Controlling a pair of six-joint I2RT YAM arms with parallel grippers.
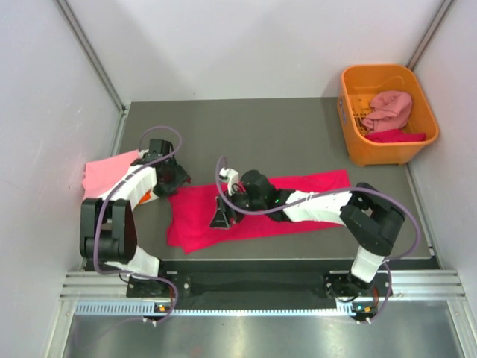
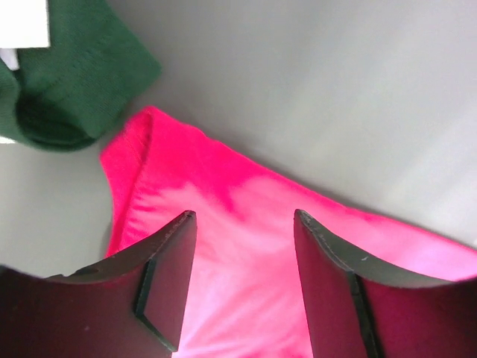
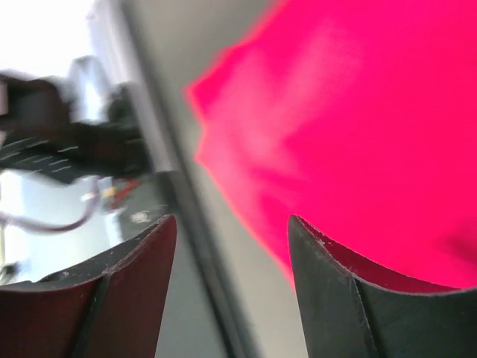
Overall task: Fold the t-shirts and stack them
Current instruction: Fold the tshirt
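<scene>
Well under way tbh: the crimson shirt (image 1: 194, 220) lies mid-table, folded into a long strip, a light pink shirt (image 1: 108, 173) sits at the left edge, and more wait in the orange basket (image 1: 380, 153) far right. Both claws are partly open, holding nothing, with the left gripper (image 2: 242, 220) over the crimson's corner and the right gripper (image 3: 231, 224) over its near edge. My left wrist cam catches a dark green shirt (image 2: 74, 82) beside that corner, which I can't pick out from above.

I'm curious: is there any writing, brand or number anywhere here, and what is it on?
None can be read.
The crimson t-shirt and the orange basket show no lettering.
The white patch by the dark green cloth in the left wrist view is washed out and looks blank.
</scene>
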